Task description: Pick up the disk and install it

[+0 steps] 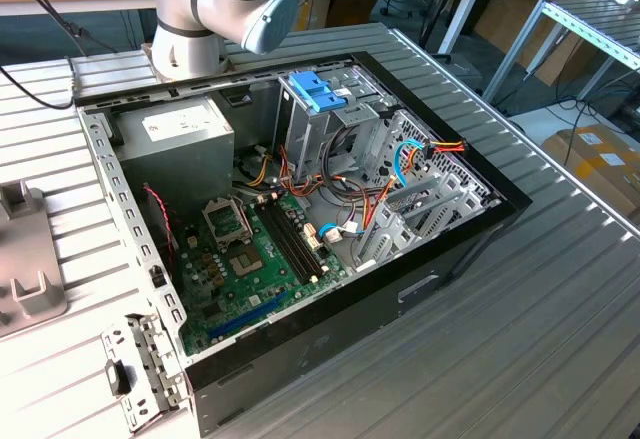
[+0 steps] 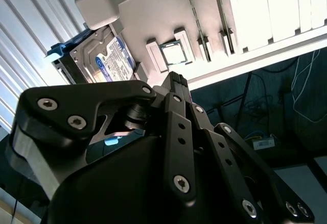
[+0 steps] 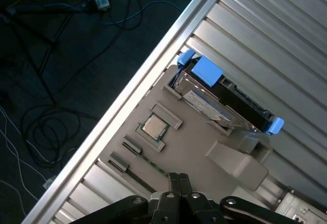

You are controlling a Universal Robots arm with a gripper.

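The disk is a grey-metal drive in a light-blue rail bracket. It stands on edge in a slot of a grey fixture plate on the ribbed metal table. In the second wrist view the disk shows beyond the black finger linkage. My gripper hovers over the fixture, clear of the disk, with its fingertips pressed together and nothing between them.
A square processor chip lies in a recess of the fixture beside the disk. In the exterior view the open computer case holds the motherboard, the power supply and a drive cage with a blue tabbed piece. Cables lie on the dark floor past the table edge.
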